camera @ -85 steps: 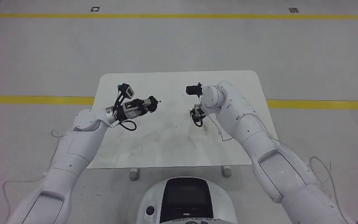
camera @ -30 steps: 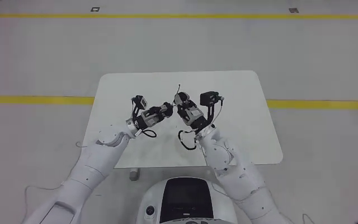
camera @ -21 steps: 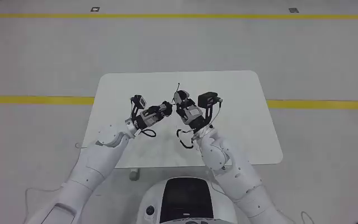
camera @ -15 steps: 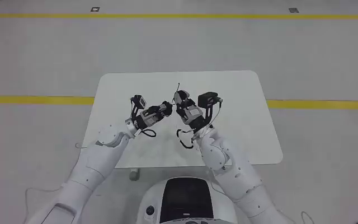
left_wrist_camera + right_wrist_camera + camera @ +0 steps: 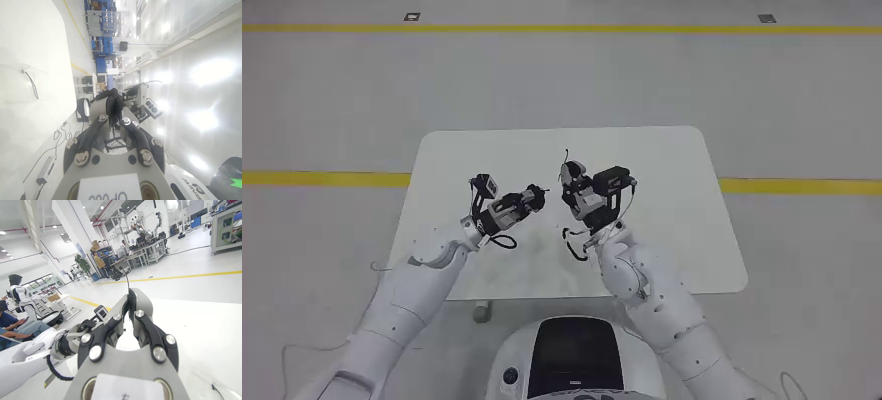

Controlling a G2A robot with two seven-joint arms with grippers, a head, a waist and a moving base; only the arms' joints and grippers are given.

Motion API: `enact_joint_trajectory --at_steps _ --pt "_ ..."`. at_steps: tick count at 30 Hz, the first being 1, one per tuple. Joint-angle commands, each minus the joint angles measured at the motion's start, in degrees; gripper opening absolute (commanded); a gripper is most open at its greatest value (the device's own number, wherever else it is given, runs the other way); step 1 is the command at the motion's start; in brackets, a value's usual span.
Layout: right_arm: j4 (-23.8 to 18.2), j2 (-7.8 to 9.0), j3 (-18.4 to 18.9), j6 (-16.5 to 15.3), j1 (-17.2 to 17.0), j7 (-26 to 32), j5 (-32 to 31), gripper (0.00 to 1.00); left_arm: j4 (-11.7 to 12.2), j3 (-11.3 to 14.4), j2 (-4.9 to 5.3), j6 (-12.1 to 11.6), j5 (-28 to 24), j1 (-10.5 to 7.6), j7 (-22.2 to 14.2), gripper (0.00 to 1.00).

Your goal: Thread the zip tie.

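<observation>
Right wrist view: the zip tie [image 5: 127, 283], a thin black strip, is pinched between the closed fingers of the right gripper [image 5: 129, 295], its free end poking past the tips. From above, that end points to 12 o'clock. The left gripper [image 5: 538, 192], fingers pressed together, sits near at 9 o'clock, over the table [image 5: 662, 160].
</observation>
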Motion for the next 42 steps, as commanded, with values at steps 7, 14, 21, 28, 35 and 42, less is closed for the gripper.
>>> enact_joint_trajectory --at_steps 7,14,21,28,35,42 --pt "0.6 0.07 0.8 -1.3 0.4 0.6 0.8 0.00 0.1 0.5 -0.28 0.5 0.9 -0.83 1.0 0.00" --pt "0.6 0.07 0.8 -1.3 0.4 0.6 0.8 0.00 0.1 0.5 -0.28 0.5 0.9 -0.83 1.0 0.00" --pt "0.4 0.04 0.3 -0.7 0.2 1.4 0.0 0.00 0.1 0.5 -0.28 0.5 0.9 -0.83 1.0 0.00" --pt "1.6 -0.40 -1.1 -0.2 0.6 0.6 0.6 0.00 0.1 0.5 -0.28 0.5 0.9 -0.83 1.0 0.00" --pt "3.2 -0.78 -2.1 0.6 1.4 -0.2 0.1 0.00 0.1 0.5 -0.28 0.5 0.9 -0.83 1.0 0.00" --pt "3.5 -0.99 -2.3 0.6 1.6 -0.6 0.4 0.00 0.1 0.5 -0.28 0.5 0.9 -0.83 1.0 0.00"
